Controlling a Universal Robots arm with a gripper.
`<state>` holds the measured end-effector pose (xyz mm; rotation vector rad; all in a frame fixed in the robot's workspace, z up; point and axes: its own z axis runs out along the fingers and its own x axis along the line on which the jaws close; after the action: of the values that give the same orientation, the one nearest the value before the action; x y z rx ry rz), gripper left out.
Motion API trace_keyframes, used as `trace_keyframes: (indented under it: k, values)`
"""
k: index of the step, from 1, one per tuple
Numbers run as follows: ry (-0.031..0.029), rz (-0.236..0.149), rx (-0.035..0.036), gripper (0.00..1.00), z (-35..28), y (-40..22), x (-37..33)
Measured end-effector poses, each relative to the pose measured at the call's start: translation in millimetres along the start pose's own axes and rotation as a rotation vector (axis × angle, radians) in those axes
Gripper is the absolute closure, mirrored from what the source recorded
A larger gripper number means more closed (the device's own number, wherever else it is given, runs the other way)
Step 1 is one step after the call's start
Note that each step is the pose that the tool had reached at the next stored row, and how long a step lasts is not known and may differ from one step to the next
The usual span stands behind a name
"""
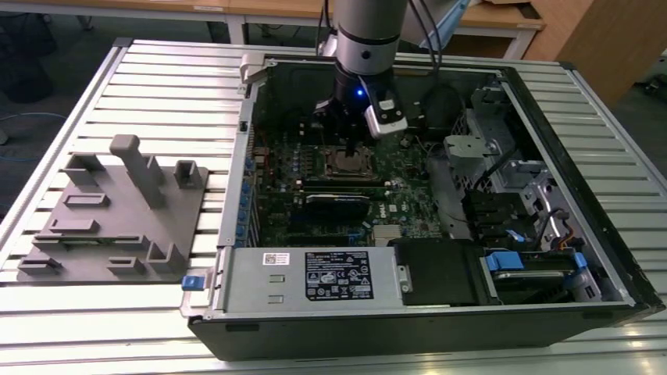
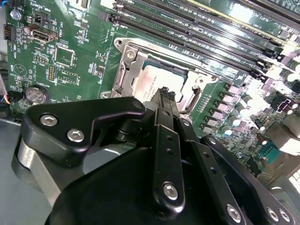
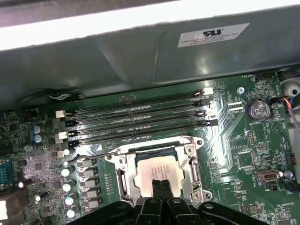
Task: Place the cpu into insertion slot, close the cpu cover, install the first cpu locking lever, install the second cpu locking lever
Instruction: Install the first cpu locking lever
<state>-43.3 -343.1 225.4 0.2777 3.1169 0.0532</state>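
The cpu, a silver-grey square, lies flat in the insertion slot on the green motherboard. The cpu cover, a silver frame with a cut-out centre, lies flat around it. A thin metal lever runs beside the socket. My gripper is shut, its two black fingertips pressed together right over the cpu's top with nothing between them. The second wrist view has the gripper low over the cpu, next to the cover. In the exterior view the gripper hangs over the socket inside the case.
Long black memory slots run just beyond the socket, below the case wall. Capacitors stand on one side. A grey power supply box fills the case's near edge. A grey fixture block sits on the table at the exterior view's left.
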Motion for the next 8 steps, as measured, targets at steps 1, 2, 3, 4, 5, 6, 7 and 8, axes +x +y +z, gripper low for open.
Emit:
trace_keyframes:
  k: [1,2,3,4,5,6,7,8]
  values:
    - [0.0000,0.000,0.0000,0.89,-0.8,0.0,0.0]
    - [0.0000,0.000,0.0000,0.89,-1.5,0.1,0.0]
    - [0.0000,0.000,0.0000,0.89,-2.0,0.1,0.0]
    - [-0.0001,0.000,-0.0002,0.89,-2.2,0.1,0.0]
    - [-0.0001,0.000,-0.0004,0.89,-2.2,0.1,-0.1]
    - [-0.0001,0.000,-0.0004,0.89,-2.2,0.1,-0.1]
    - [0.0000,0.000,-0.0001,0.89,-2.5,0.1,0.0]
    - [0.0000,0.000,-0.0001,0.89,-2.6,0.1,0.0]
